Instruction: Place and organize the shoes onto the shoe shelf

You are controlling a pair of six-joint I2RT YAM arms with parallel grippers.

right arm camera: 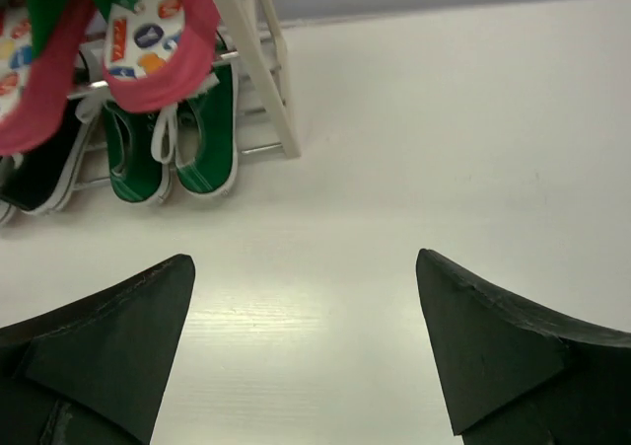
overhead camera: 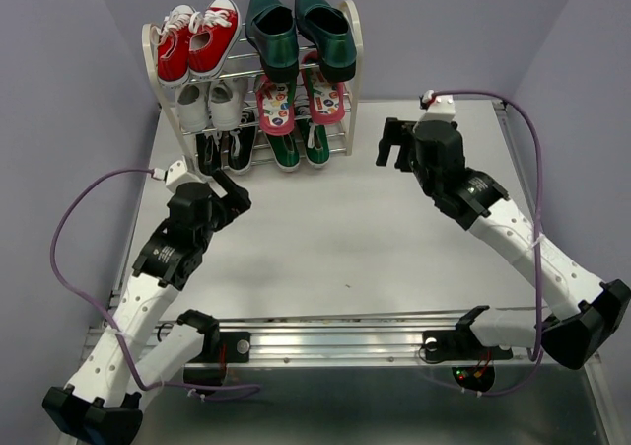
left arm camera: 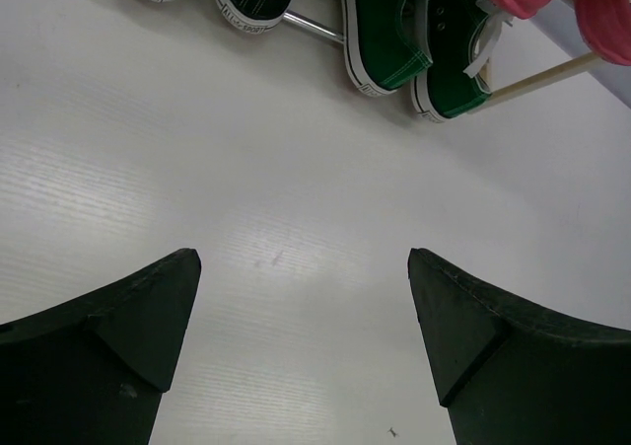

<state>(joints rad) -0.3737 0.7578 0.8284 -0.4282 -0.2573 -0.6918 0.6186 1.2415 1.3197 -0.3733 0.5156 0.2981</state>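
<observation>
Pale lilac walls (overhead camera: 454, 21), white table (overhead camera: 325, 238) filling most of the top view. Metal rail (overhead camera: 335, 338) along the near edge holds the arm bases.

Left arm (overhead camera: 148, 297) reaches up the left side of the table. Right arm (overhead camera: 523, 243) reaches up the right side. Each has a purple cable (overhead camera: 59, 228) looping off the wrist.

Shoe shelf (overhead camera: 353, 40) stands at the far edge, left of centre, cream side frames, chrome rods, three tiers, all filled.

- Top tier: red sneakers (overhead camera: 197, 40) on the left, dark teal dress shoes (overhead camera: 296, 31) on the right, toes toward the wall.
- Middle tier: white sneakers (overhead camera: 209, 105) left, pink flip-flops (overhead camera: 296, 100) right.
- Bottom tier: black sneakers (overhead camera: 222, 151) left, green sneakers (overhead camera: 299, 147) right, heels sticking out over the table.

Left gripper (overhead camera: 235, 196) sits near the front of the shelf, below the black sneakers, jaws spread wide, nothing between them. Its wrist view shows bare table between the fingers (left arm camera: 128, 317) and the green sneakers (left arm camera: 404, 40) ahead.

Right gripper (overhead camera: 392, 154) is to the right of the shelf, apart from it, jaws also wide and holding nothing. Its wrist view shows the flip-flops (right arm camera: 158, 40) above the green sneakers (right arm camera: 177, 149).
</observation>
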